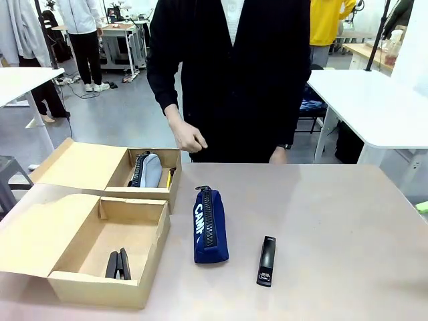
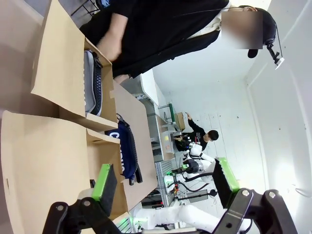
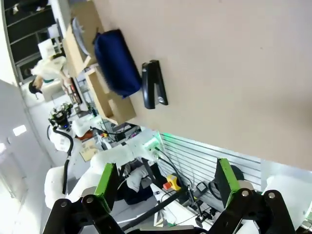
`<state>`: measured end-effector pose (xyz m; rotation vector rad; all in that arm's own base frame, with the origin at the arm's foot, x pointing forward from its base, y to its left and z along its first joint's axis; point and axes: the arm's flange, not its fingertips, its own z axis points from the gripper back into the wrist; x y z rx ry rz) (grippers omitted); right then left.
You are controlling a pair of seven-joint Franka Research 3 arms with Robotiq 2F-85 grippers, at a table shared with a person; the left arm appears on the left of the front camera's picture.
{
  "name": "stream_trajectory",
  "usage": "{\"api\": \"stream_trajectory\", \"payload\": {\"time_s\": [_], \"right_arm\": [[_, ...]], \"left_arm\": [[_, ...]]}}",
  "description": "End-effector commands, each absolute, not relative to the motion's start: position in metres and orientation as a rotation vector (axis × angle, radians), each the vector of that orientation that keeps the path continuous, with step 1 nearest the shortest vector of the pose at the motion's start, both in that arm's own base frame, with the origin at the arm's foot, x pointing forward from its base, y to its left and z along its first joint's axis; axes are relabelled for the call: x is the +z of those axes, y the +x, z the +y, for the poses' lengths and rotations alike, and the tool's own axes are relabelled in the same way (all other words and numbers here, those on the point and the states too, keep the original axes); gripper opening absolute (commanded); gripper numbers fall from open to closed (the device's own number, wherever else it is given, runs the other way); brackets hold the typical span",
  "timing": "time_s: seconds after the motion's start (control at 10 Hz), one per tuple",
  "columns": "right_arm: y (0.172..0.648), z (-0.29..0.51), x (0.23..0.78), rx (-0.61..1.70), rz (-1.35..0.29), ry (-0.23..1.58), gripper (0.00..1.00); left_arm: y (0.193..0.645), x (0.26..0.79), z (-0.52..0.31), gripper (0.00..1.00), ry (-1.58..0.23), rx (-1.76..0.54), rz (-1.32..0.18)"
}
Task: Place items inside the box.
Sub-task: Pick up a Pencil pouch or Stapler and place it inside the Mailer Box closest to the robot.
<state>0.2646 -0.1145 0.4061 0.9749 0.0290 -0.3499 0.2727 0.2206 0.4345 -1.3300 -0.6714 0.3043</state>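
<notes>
A navy zip pencil case (image 1: 210, 225) lettered "CAMPUS" lies on the table, with a slim black bar (image 1: 266, 261) to its right. The far cardboard box (image 1: 110, 167) holds a grey pencil case (image 1: 147, 170) and a yellow item (image 1: 171, 177). The near box (image 1: 157, 244) holds a black stapler (image 1: 118, 265). My left gripper (image 2: 165, 180) is open and empty above the boxes, with the grey case (image 2: 89, 83) and navy case (image 2: 126, 151) ahead. My right gripper (image 3: 165, 184) is open, well off the navy case (image 3: 114, 63) and the black bar (image 3: 154, 91).
A person in a black top stands at the far edge, one loosely closed hand (image 1: 189, 140) hanging just right of the far box. Both boxes have lids (image 1: 40, 231) folded out to the left. The tabletop (image 1: 334, 221) runs on to the right of the bar.
</notes>
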Motion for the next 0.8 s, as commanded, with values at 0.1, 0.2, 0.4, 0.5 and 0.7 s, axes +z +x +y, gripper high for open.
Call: {"api": "stream_trajectory", "payload": {"time_s": [0.1,0.2,0.4,0.5,0.7], "right_arm": [[0.2545,-0.1119,0.4216,-0.358,-0.005,1.006,1.0],[0.2545,-0.1119,0.4216,-0.358,-0.005,1.006,1.0],[0.2545,-0.1119,0.4216,-0.358,-0.005,1.006,1.0],[0.2545,-0.1119,0.4216,-0.358,-0.005,1.006,1.0],[0.2545,-0.1119,0.4216,-0.358,-0.005,1.006,1.0]], "left_arm": [[0.273,0.4363,0.2188,1.0,-1.341,0.291,-0.692],[0.273,0.4363,0.2188,1.0,-1.341,0.291,-0.692],[0.273,0.4363,0.2188,1.0,-1.341,0.291,-0.692],[0.273,0.4363,0.2188,1.0,-1.341,0.291,-0.692],[0.273,0.4363,0.2188,1.0,-1.341,0.291,-0.692]]}}
